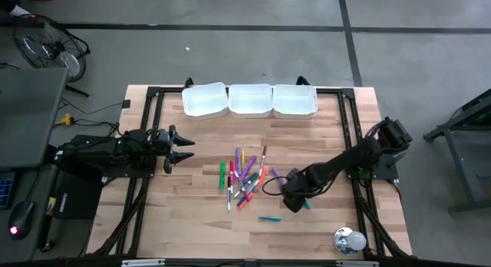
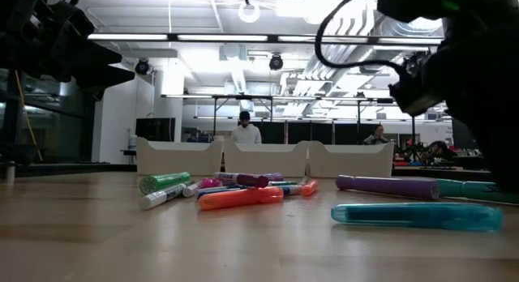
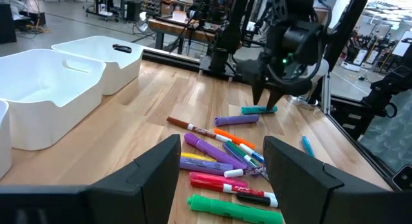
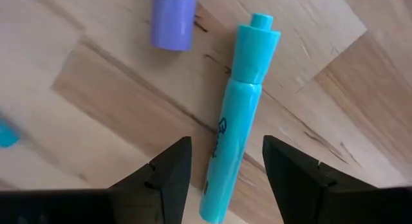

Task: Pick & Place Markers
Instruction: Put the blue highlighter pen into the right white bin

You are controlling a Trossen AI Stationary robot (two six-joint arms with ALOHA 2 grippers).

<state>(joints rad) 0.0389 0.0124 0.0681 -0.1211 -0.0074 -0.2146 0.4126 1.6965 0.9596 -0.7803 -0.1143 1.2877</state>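
Your right gripper (image 4: 222,169) hangs low over the bench (image 1: 192,221) with its fingers apart, straddling a teal marker (image 4: 235,114) that lies flat on the wood between them; nothing is clamped. A purple marker (image 4: 172,21) lies just beside that teal one's cap end. From above, you see this gripper (image 1: 294,199) at the right edge of the loose pile of markers (image 1: 244,179) near the bench's middle, with one more teal marker (image 1: 269,219) lying apart toward the front. Your left gripper (image 1: 178,147) waits at the left side of the bench, fingers wide apart and empty, aimed at the pile. Three white trays (image 1: 249,100) sit side by side along the far edge
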